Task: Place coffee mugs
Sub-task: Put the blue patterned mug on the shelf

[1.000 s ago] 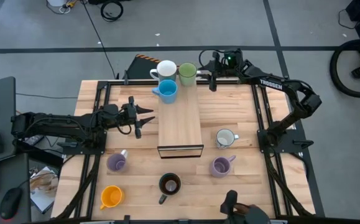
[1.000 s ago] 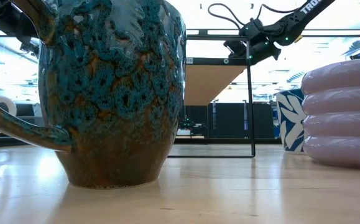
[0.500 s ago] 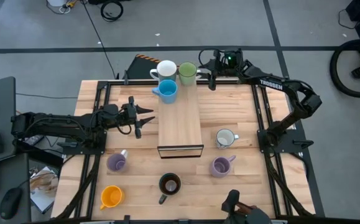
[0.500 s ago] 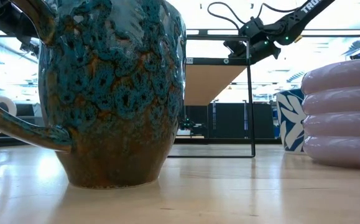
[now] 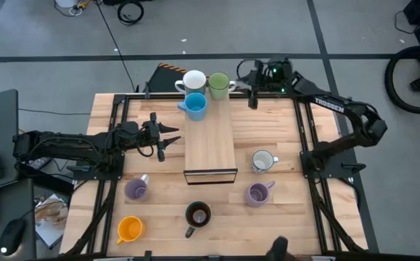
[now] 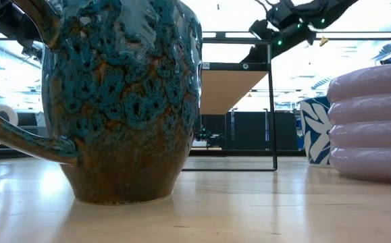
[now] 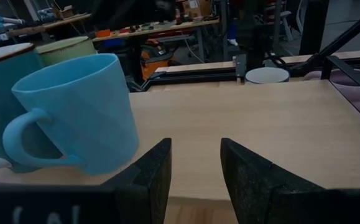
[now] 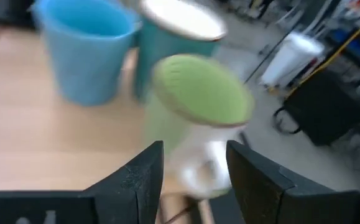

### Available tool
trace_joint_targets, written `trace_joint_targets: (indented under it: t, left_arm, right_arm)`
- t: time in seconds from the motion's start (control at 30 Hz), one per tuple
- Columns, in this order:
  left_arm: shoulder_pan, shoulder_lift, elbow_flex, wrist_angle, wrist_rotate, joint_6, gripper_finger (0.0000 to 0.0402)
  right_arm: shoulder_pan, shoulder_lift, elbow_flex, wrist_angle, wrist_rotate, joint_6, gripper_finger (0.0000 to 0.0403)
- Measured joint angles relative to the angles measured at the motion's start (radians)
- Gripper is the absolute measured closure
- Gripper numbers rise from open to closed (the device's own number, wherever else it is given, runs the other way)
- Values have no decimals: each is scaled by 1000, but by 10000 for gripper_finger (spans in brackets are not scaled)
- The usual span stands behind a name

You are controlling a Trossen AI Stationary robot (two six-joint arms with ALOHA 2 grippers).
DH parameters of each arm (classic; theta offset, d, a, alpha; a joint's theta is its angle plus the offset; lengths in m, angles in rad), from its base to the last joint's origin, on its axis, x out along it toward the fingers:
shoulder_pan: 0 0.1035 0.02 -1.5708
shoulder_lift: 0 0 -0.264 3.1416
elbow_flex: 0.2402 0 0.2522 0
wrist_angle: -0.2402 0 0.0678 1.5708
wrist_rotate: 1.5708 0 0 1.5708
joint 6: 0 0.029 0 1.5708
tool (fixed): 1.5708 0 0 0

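Three mugs stand at the far end of the wooden board (image 5: 210,138): white (image 5: 193,80), green (image 5: 219,85) and blue (image 5: 195,106). The right gripper (image 5: 252,85), released and empty, sits just right of the green mug, so a clean retreat means drawing straight away without nudging its handle. The left gripper (image 5: 167,137), fingers apart, waits left of the board; four mugs sit beyond its near end, nothing blocking

light: bright, even overhead | low view: backlit by windows | right wrist view: motion-blurred
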Motion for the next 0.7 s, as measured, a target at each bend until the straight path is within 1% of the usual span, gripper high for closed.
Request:
trace_joint_targets:
  t: [0.03,0.13,0.2,0.27,0.47,0.7]
  left_arm:
    - [0,0,0,0,0,0,258]
    - [0,0,0,0,0,0,258]
    - [0,0,0,1,0,-1,258]
    - [0,0,0,1,0,-2,258]
    - [0,0,0,1,0,-5,258]
    - [0,0,0,5,0,11,258]
  right_arm:
    - [29,-13,0,-43,33,0,222]
    - [132,-44,0,-158,181,10,221]
    - [203,-61,0,-217,277,52,221]
    - [268,-75,0,-275,343,107,221]
    - [447,-86,0,-441,478,303,221]
    - [645,-86,0,-612,554,564,223]
